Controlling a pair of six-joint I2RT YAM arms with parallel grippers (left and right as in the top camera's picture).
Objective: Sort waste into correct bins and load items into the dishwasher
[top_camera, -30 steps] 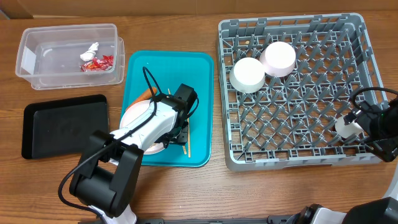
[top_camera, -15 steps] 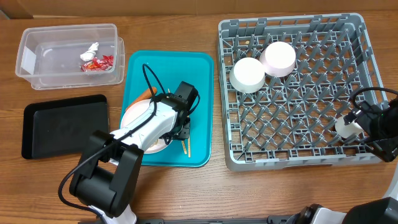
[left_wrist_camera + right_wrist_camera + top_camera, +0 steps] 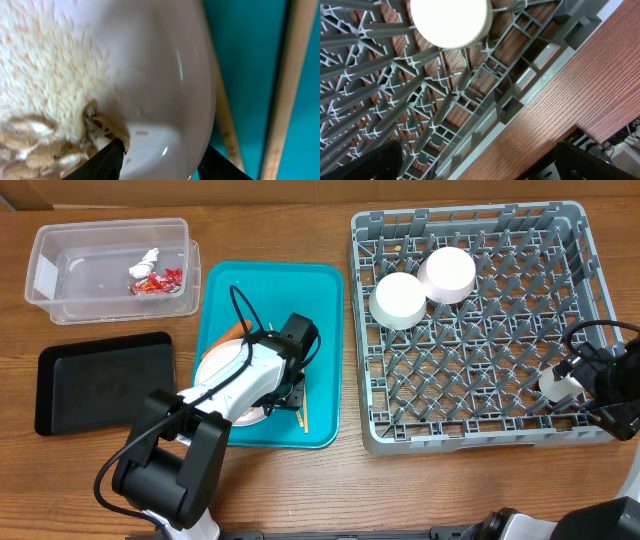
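While its two black fingertips point(image 3: 107, 157) are straddling the rim of the white plate point(image 3: 165, 75), one inside and one outside, the left claw point(image 3: 160, 162) is sitting at the bottom of its wrist frame. I cannot tell whether it is pinching that rim or only bracketing it. Rice point(image 3: 45, 60) and beige nut bits point(image 3: 30, 145) are lying on the plate at the left of that frame. The chopsticks point(image 3: 295, 75) are lying beside the plate on the teal tray point(image 3: 320, 300), left of centre in the overhead frame. An orange carrot point(image 3: 232, 332) is peeking out by the plate's upper edge.

The right claw point(image 3: 480, 165) is standing wide apart, holding nothing, over the grey rack point(image 3: 470, 410) at the right edge. The small cup point(image 3: 452, 20) is sitting in the rack just beyond it, and two bowls point(image 3: 398, 300) are sitting in the rack's upper left.

In the upper left corner, the red wrapper point(image 3: 160, 280) and tissue point(image 3: 147, 258) are lying in the clear tub point(image 3: 60, 240). The black tray point(image 3: 100, 380) below it is showing nothing inside.

By my reading the task is running near halfway. The food scraps are waiting to be binned, and the plate and chopsticks are waiting to be racked.
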